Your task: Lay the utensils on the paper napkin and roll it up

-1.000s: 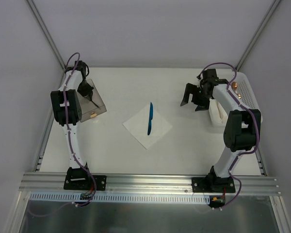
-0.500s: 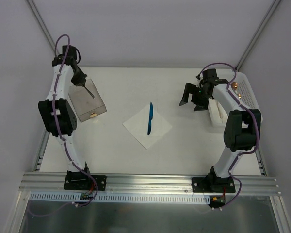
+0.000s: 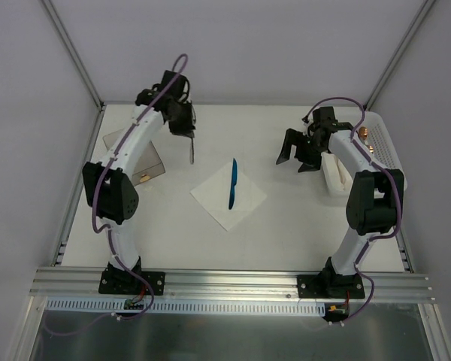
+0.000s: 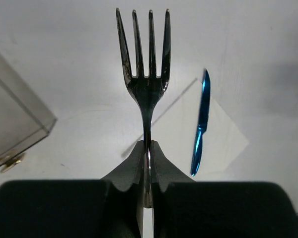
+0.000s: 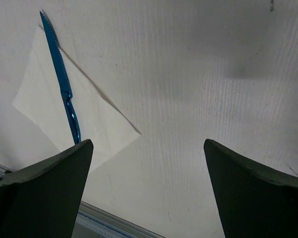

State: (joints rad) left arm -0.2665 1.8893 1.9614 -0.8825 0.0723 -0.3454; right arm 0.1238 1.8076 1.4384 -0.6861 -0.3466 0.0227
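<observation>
A white paper napkin (image 3: pixel 244 201) lies diamond-wise at the table's middle. A bright blue knife (image 3: pixel 231 183) with a serrated edge lies along it. My left gripper (image 3: pixel 189 134) is shut on the handle of a dark silver fork (image 3: pixel 191 152), held in the air behind and left of the napkin. In the left wrist view the fork (image 4: pixel 145 74) sticks out of the shut gripper (image 4: pixel 147 146), tines forward, with the knife (image 4: pixel 200 124) and napkin (image 4: pixel 221 141) to its right. My right gripper (image 3: pixel 295 159) is open and empty, right of the napkin. In the right wrist view the gripper (image 5: pixel 146 148) is wide open, with the knife (image 5: pixel 62 82) and napkin (image 5: pixel 42 96) at the left.
A clear plastic box (image 3: pixel 144 156) stands at the left edge with a gold knob on its front. A white basket (image 3: pixel 383 147) with gold-ended pieces sits at the far right, and a white holder (image 3: pixel 334 179) is beside it. The metal rail (image 3: pixel 233 282) runs along the near edge.
My left arm has lifted the fork out of the clear box and swung it right, toward the napkin. The right arm has barely moved.
</observation>
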